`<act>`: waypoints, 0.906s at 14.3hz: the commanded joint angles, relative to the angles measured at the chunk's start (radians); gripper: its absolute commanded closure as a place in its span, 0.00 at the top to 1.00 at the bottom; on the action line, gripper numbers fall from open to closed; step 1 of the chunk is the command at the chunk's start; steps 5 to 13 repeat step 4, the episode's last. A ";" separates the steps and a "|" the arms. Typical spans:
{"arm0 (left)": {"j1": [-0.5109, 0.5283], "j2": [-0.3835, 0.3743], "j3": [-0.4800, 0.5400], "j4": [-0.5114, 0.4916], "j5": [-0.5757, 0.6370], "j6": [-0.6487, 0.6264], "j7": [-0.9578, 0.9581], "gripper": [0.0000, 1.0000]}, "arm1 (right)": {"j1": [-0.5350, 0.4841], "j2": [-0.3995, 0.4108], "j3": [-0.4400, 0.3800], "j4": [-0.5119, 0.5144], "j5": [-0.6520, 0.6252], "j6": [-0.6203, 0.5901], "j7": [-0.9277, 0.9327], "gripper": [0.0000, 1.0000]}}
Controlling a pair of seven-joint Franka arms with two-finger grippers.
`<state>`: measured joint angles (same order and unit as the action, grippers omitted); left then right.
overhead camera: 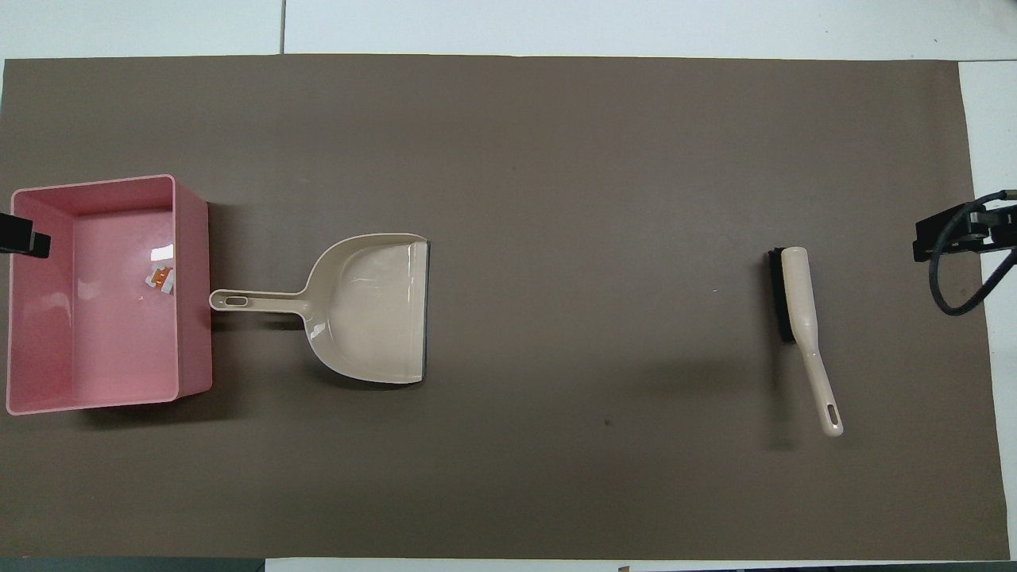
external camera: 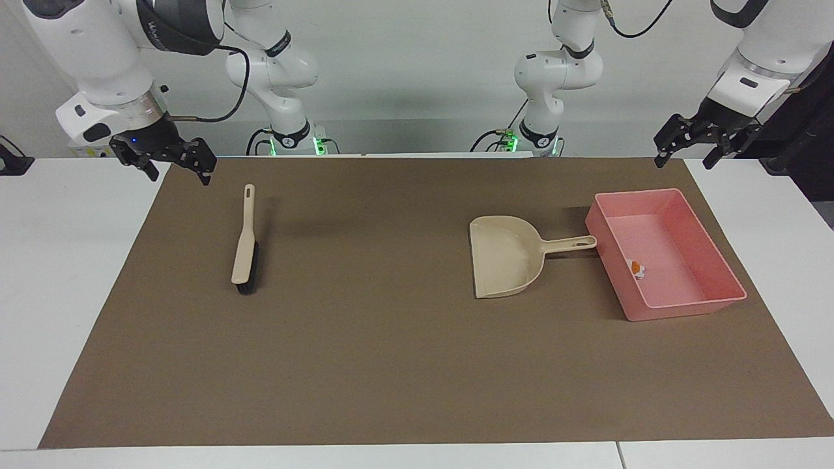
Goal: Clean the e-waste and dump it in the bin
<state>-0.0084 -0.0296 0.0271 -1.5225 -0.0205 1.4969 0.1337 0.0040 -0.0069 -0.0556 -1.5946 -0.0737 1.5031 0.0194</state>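
Facing view first: the left gripper (external camera: pixel 685 148) hangs in the air at about two o'clock, over the brown mat's (external camera: pixel 391 365) corner on the left arm's end of the surface, jaws apart and holding nothing. The right gripper (external camera: pixel 174 163) hangs at ten o'clock over the mat's corner on the right arm's end, jaws likewise apart and empty. The bin (external camera: pixel 707 244), pink, sits at three o'clock with the e-waste (external camera: pixel 636 268) lying inside on its floor. Just beside it is the beige dustpan (external camera: pixel 505 257), its handle tip almost at the bin's wall, whether touching I cannot tell. At nine o'clock lies the brush (external camera: pixel 245 244), bristles down on the mat. Now overhead: the bin (overhead camera: pixel 195 318) is at nine o'clock, the e-waste (overhead camera: pixel 160 278) on its floor near the wall that faces the dustpan (overhead camera: pixel 373 310). The brush (overhead camera: pixel 801 326) rests at three o'clock, handle pointing toward the robots. Only dark edges of the left gripper (overhead camera: pixel 22 238) and right gripper (overhead camera: pixel 949 238) show here
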 commanded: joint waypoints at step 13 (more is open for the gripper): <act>-0.004 -0.009 -0.006 -0.008 0.013 -0.010 -0.006 0.99 | -0.012 -0.021 0.007 -0.016 0.069 0.011 0.002 0.99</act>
